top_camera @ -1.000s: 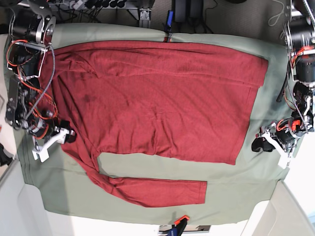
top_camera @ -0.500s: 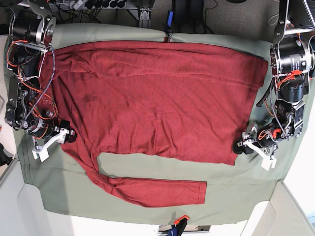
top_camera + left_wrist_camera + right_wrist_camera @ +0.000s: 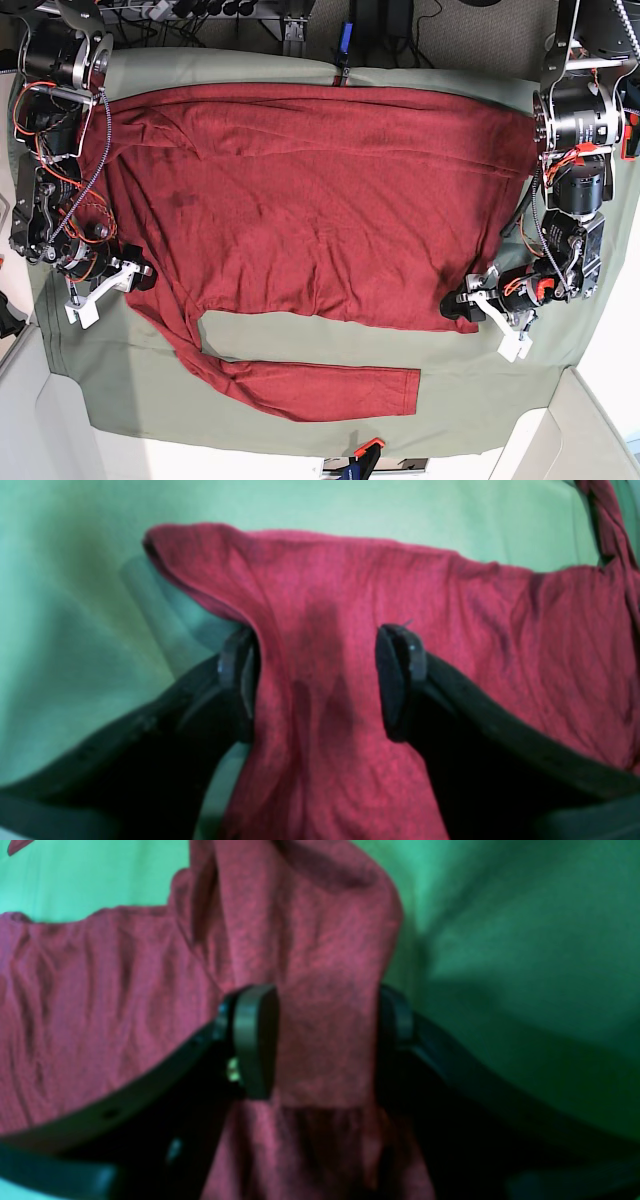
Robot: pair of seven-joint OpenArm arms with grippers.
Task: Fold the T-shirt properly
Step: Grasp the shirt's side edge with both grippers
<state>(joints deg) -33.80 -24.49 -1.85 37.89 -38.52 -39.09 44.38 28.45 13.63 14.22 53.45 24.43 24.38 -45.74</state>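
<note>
Both pincers, left pincer (image 3: pixel 320 680) and right pincer (image 3: pixel 325 1040), stand apart astride edges of the thin maroon knit T-shirt (image 3: pixel 320 200); each should close on fabric alone, sparing the sage-green cloth (image 3: pixel 480 400) covering the desk.

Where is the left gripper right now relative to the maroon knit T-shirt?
In the base view the left gripper is at the right, at the bottom right corner of the maroon knit T-shirt; its wrist view shows shirt fabric between the open jaws.

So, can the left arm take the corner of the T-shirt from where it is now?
Probably yes: the left pincer is open with the T-shirt corner between its fingers, nothing blocking.
</note>
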